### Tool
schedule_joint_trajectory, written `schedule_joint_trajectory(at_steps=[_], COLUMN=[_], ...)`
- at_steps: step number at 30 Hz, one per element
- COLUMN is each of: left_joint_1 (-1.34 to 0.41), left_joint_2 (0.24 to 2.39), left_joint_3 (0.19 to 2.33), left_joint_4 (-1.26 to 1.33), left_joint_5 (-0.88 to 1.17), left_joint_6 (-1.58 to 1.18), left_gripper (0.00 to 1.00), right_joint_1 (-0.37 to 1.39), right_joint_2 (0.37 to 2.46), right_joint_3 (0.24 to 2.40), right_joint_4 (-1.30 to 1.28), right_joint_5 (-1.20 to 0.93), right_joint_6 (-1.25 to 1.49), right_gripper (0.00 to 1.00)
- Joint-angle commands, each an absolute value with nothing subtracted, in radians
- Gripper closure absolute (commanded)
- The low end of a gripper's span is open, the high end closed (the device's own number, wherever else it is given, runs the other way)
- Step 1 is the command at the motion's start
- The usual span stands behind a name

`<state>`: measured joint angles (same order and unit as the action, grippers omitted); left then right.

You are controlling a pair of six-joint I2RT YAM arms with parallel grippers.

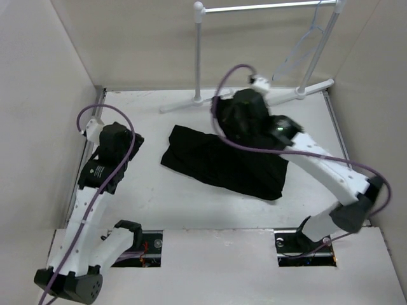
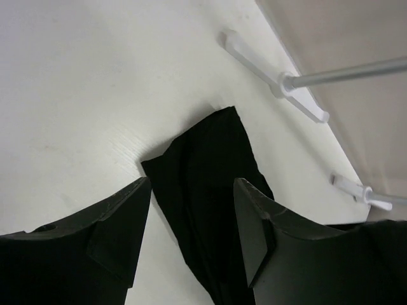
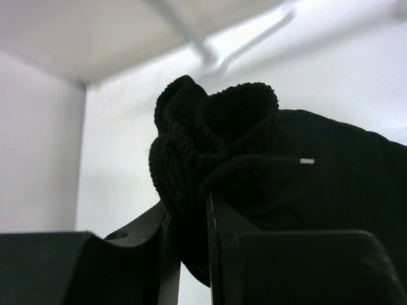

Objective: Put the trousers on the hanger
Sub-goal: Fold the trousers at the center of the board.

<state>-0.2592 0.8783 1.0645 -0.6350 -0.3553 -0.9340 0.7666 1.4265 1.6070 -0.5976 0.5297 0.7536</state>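
While the right gripper (image 3: 188, 213) clamps the waistband of black fabric trousers (image 1: 219, 166), the thin pale triangular hanger (image 1: 299, 44) hangs beyond, above (left gripper (image 2: 191, 190) spread).

White metal rack (image 1: 198, 57) with flat feet at the far edge of the pale table (image 1: 146, 197), beige walls (image 1: 127, 38) around

Black trousers (image 1: 222, 162) lie crumpled across the bench (image 1: 152, 197), ribbed drawstring waist bunched; the pale hanger (image 1: 304, 47) hangs at far right.
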Motion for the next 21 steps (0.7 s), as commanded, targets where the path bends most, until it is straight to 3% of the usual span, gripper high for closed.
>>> schedule_joint_trajectory(at_steps=[1,5,6,9,11,12,15,18,19,21], left_joint_1=[-0.174,-0.036,-0.01,0.022,0.028,0.022,-0.01,-0.118,-0.17,-0.273], left_joint_2=[0.824,0.799,0.799,0.807,0.824,0.834,0.883,0.975,1.018,1.119], left_joint_3=[0.99,0.937,0.928,0.92,0.928,0.931,0.948,0.971,0.977,0.983], left_joint_4=[-0.667,-0.629,-0.62,-0.597,-0.581,-0.568,-0.522,-0.467,-0.445,-0.381], left_joint_5=[-0.305,-0.264,-0.25,-0.25,-0.259,-0.258,-0.249,-0.252,-0.253,-0.25], left_joint_6=[-0.939,-0.917,-0.914,-0.899,-0.891,-0.89,-0.887,-0.885,-0.885,-0.871], left_gripper=[0.47,0.46,0.46,0.46,0.46,0.46,0.46,0.46,0.46,0.46], right_joint_1=[0.915,1.01,1.021,1.048,1.05,1.048,1.029,0.948,0.912,0.84], right_joint_2=[1.604,1.988,2.09,2.349,2.382,2.359,2.136,1.825,1.733,1.588], right_joint_3=[1.718,1.992,2.093,2.415,2.512,2.51,2.287,1.887,1.765,1.566], right_joint_4=[-0.575,-0.592,-0.61,-0.714,-0.785,-0.796,-0.729,-0.515,-0.464,-0.424], right_joint_5=[0.604,0.61,0.601,0.521,0.43,0.411,0.422,0.39,0.367,0.29], right_joint_6=[0.772,0.817,0.831,0.9,0.926,0.919,0.845,0.818,0.819,0.842], right_gripper=[0.84,0.77,0.7,0.29,0.12,0.1,0.07,0.12,0.2,0.46])
